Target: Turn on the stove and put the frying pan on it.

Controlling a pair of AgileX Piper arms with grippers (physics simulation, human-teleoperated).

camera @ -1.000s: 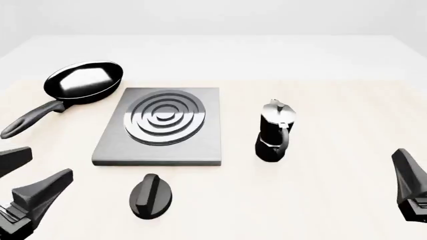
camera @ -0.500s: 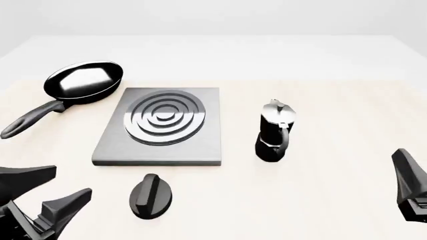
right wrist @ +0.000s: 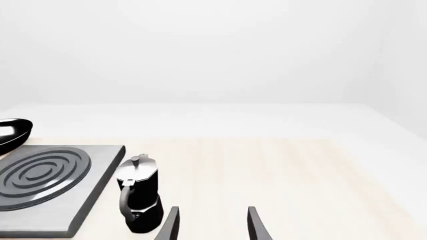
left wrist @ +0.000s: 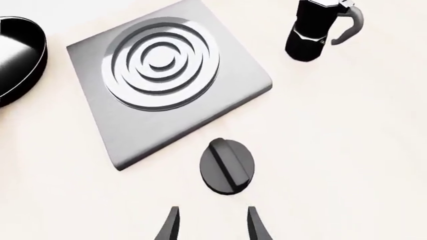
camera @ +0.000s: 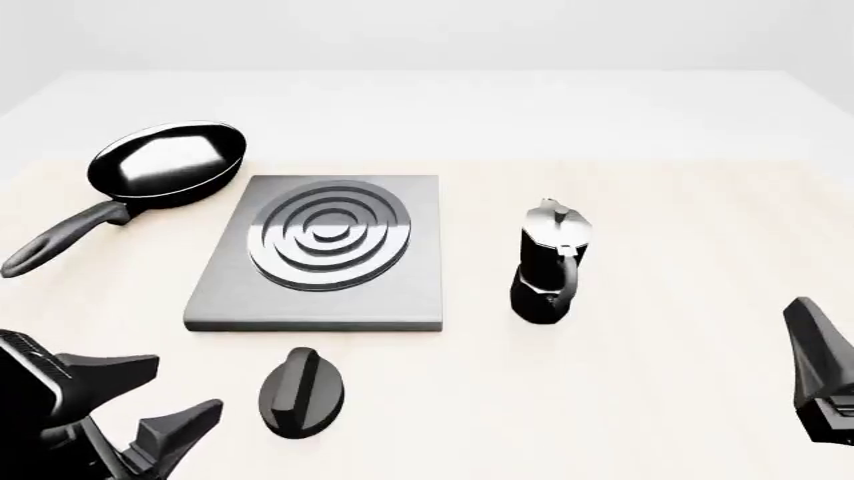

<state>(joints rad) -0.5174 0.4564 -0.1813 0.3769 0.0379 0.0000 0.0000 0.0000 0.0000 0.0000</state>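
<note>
Knob [camera: 303, 391] untouched; left gripper [camera: 144, 405] beside it, jaws spread; right gripper [right wrist: 212, 222] jaws apart.

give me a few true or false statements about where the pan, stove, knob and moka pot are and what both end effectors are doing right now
1. The frying pan sits on the burner rings. False: it rests on the table, left of and beyond the stove.
2. The knob lies apart from the stove, on its near side. True.
3. The left end effector grips the knob. False: it is open, close to the knob's left without touching it.
4. The moka pot stands upright to the right of the stove. True.
5. The right end effector holds the moka pot. False: it is open and holds nothing.
</note>
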